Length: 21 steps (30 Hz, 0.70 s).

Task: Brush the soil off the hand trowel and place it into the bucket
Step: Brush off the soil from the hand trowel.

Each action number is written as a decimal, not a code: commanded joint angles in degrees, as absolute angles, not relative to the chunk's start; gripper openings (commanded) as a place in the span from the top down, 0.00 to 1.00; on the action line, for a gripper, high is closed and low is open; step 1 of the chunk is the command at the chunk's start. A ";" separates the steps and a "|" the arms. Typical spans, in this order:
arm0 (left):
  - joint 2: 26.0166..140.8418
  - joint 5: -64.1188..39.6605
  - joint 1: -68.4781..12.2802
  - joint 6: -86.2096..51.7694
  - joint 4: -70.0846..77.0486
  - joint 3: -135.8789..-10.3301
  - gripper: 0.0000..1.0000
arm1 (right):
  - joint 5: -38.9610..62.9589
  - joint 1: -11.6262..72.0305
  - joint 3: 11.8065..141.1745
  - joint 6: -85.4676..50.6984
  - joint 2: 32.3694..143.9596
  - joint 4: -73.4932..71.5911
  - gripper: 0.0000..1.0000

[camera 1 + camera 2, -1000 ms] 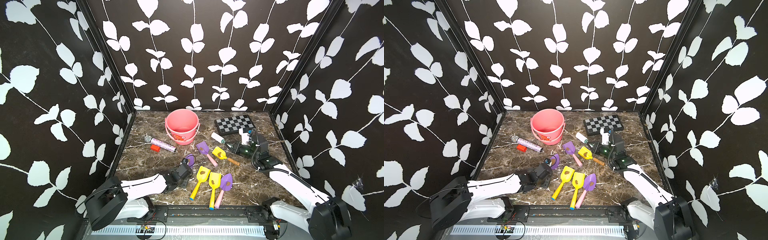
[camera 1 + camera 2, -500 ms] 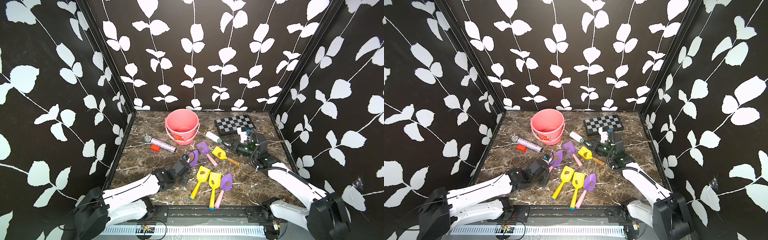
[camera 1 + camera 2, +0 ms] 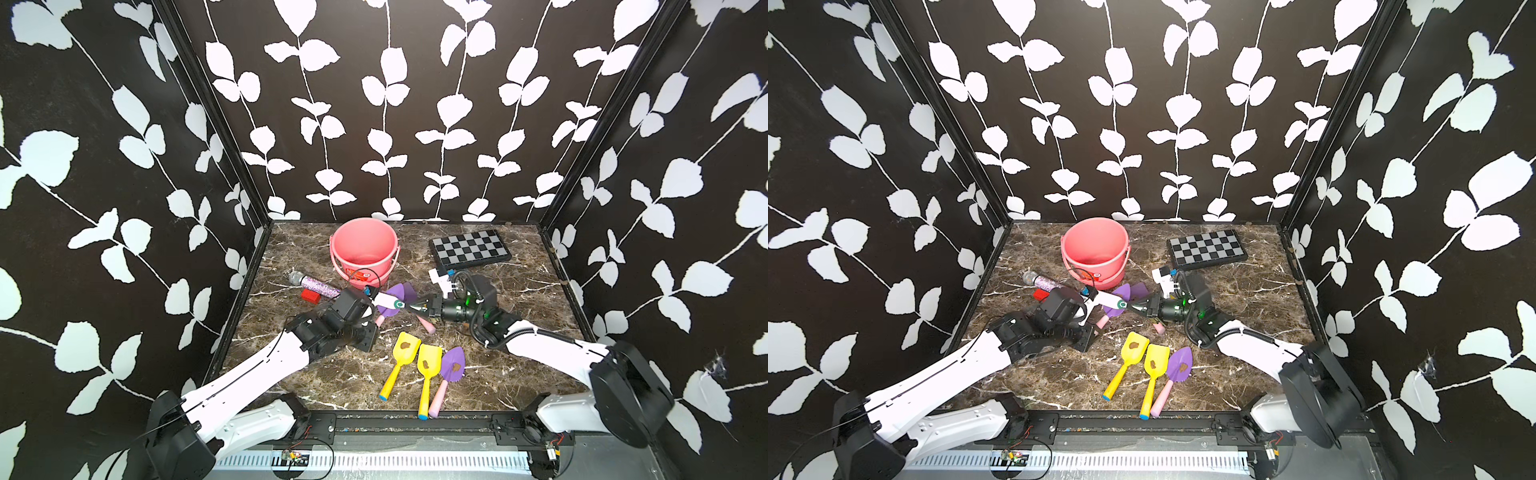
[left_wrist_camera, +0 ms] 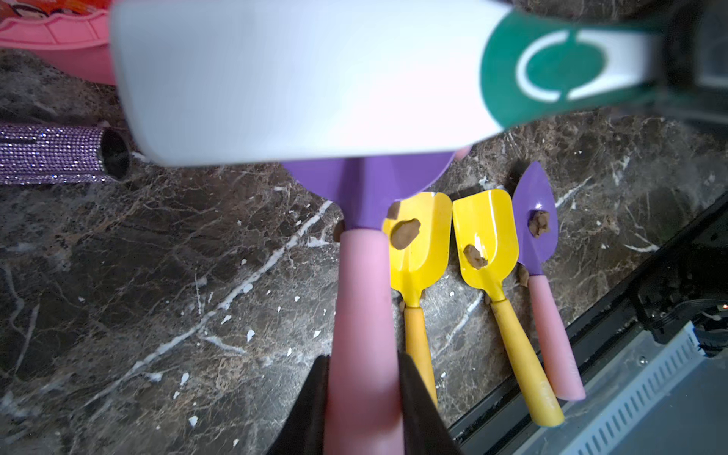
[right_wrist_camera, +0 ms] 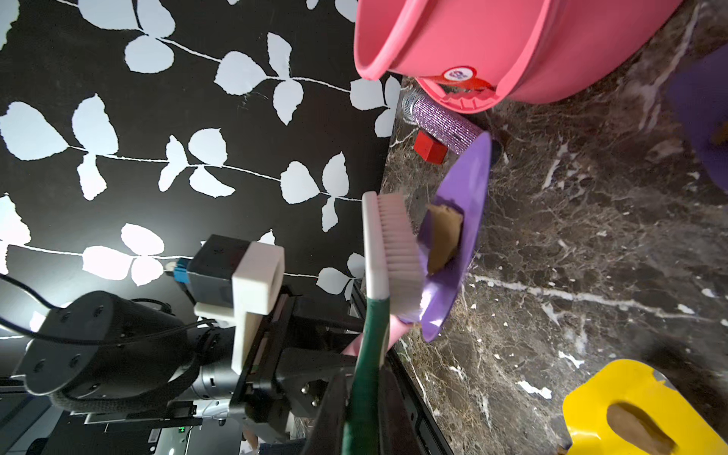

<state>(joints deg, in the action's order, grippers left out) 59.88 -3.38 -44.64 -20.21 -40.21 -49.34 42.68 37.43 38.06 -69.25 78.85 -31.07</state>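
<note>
My left gripper (image 4: 362, 394) is shut on the pink handle (image 4: 362, 295) of a purple hand trowel (image 3: 395, 290), held off the table in front of the bucket (image 3: 363, 249). My right gripper (image 5: 364, 402) is shut on the green handle of a white brush (image 3: 386, 300). The brush bristles (image 5: 398, 244) rest against the trowel blade (image 5: 468, 197), right beside a brown soil lump (image 5: 443, 236) stuck to it. In both top views the two grippers (image 3: 1092, 322) (image 3: 1138, 307) meet at mid-table, and the brush (image 3: 1111, 299) covers part of the blade.
Two yellow trowels (image 3: 405, 347) (image 3: 428, 359) and a purple one (image 3: 453, 363), each with a soil lump, lie near the front edge. Another purple trowel (image 3: 411, 291) lies behind the brush. A checkerboard (image 3: 469, 247), a glitter microphone (image 3: 316, 284) and a red block (image 3: 310, 296) are on the table too.
My left arm has carried the purple trowel up and toward the bucket. My right arm has swung the brush leftward until it met the blade.
</note>
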 commanded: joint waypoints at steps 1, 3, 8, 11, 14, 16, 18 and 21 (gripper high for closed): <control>58.12 -5.15 -43.35 -18.78 -44.62 -51.50 1.00 | 42.82 37.47 37.86 -70.50 79.41 -37.51 1.00; 58.16 -5.08 -42.79 -18.72 -45.24 -51.62 1.00 | 43.11 37.35 37.77 -70.42 79.55 -37.73 1.00; 58.12 -6.67 -41.18 -18.90 -45.53 -51.54 1.00 | 42.30 33.40 36.51 -68.80 76.02 -34.32 1.00; 58.34 -6.68 -40.52 -18.50 -46.05 -51.61 1.00 | 42.28 31.86 36.64 -68.07 73.59 -32.64 1.00; 58.81 -6.68 -40.52 -18.28 -45.98 -51.95 1.00 | 43.04 32.78 36.58 -68.30 73.20 -33.40 1.00; 59.22 -6.84 -40.52 -18.06 -45.67 -52.21 1.00 | 43.32 34.01 36.22 -69.03 73.74 -34.97 1.00; 59.56 -6.86 -40.52 -17.93 -45.72 -52.47 1.00 | 43.14 35.17 36.21 -68.69 74.30 -34.99 1.00; 59.25 -6.86 -40.52 -18.02 -45.54 -52.44 1.00 | 43.12 36.91 36.63 -68.17 76.32 -34.98 1.00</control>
<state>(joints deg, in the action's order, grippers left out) 59.88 -6.57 -40.71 -18.83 -45.47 -50.68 42.50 35.46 36.62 -68.05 75.00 -31.64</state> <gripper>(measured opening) 0.256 0.118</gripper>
